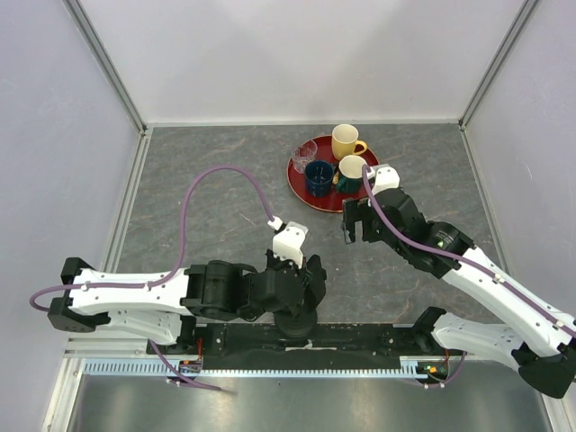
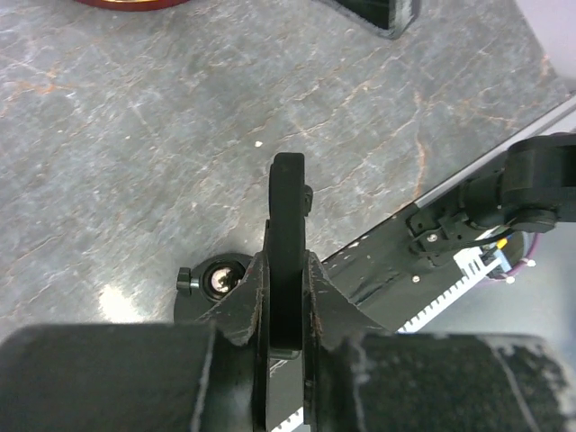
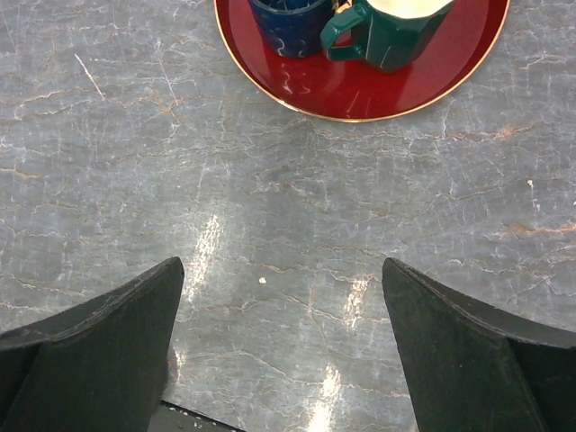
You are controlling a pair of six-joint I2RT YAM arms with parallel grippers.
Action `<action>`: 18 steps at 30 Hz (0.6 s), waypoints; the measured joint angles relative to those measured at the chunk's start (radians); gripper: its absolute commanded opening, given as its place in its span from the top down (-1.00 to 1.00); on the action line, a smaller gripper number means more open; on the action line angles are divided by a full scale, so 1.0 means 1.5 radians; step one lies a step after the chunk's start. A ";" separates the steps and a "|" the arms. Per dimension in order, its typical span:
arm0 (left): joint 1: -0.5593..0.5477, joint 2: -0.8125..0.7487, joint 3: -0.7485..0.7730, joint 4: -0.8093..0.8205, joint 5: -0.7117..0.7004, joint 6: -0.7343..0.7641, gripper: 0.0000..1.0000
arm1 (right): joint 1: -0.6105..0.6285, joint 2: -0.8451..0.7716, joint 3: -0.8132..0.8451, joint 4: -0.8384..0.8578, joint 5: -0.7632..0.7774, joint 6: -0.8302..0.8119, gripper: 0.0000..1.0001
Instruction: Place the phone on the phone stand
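1. Since the work sits at the near centre of the grey table, tight against the black rail along its near edge, any lift should probably go straight up before it travels sideways.
2. The right gripper hovers to the right and farther back. Its jaws are wide apart with nothing between them, and it is best kept out of the way.
3. The red tray with its mugs lies at the far right of centre, well apart from the phone, and has no part in this step.
4. The left gripper is clamped on the phone, with one finger against each flat face.
5. The phone stands edge-on at the near centre and sticks out beyond the fingers. Its lower edge is hidden, so I cannot tell whether it rests on anything. With that overhang it could pivot in the grip, so it should be moved slowly and kept upright.
6. What looks like the phone stand sits just beside the phone, partly hidden behind a finger, and its cradle is not clearly visible. Line the phone's lower edge up over the cradle and lower it gently. Let go only once it seems to lean there settled.
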 measured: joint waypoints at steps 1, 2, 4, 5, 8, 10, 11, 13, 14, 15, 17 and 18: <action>0.000 -0.001 -0.006 0.014 0.000 0.006 0.95 | 0.000 0.000 -0.003 0.002 -0.001 0.000 -0.96; 0.000 -0.004 -0.015 0.031 0.001 0.010 0.96 | 0.000 0.000 -0.005 0.003 -0.003 0.000 -0.96; 0.000 -0.014 -0.031 0.054 0.002 0.016 0.95 | 0.000 0.000 -0.012 0.003 -0.007 0.001 -0.96; 0.000 -0.021 -0.038 0.058 0.004 0.017 0.96 | 0.000 0.000 -0.016 0.004 -0.011 0.002 -0.96; 0.000 -0.042 -0.052 0.060 0.013 0.024 0.96 | 0.000 0.000 -0.028 0.010 -0.031 0.007 -0.96; 0.000 -0.057 -0.062 0.061 0.027 0.034 0.95 | 0.000 0.000 -0.039 0.019 -0.054 0.008 -0.96; 0.000 -0.065 -0.068 0.064 0.034 0.040 0.95 | 0.000 0.001 -0.044 0.024 -0.069 0.007 -0.96; 0.000 -0.083 -0.085 0.078 0.051 0.057 0.95 | 0.000 0.003 -0.054 0.034 -0.115 -0.002 -0.96; 0.000 -0.096 -0.099 0.092 0.059 0.066 0.95 | 0.000 0.004 -0.058 0.039 -0.134 -0.006 -0.96; 0.000 -0.111 -0.114 0.104 0.066 0.077 0.95 | 0.000 0.004 -0.065 0.046 -0.169 -0.017 -0.96; 0.000 -0.147 -0.151 0.141 0.079 0.108 0.95 | 0.000 0.001 -0.078 0.063 -0.234 -0.040 -0.94; 0.000 -0.167 -0.169 0.158 0.087 0.125 0.95 | 0.000 -0.004 -0.085 0.071 -0.264 -0.052 -0.93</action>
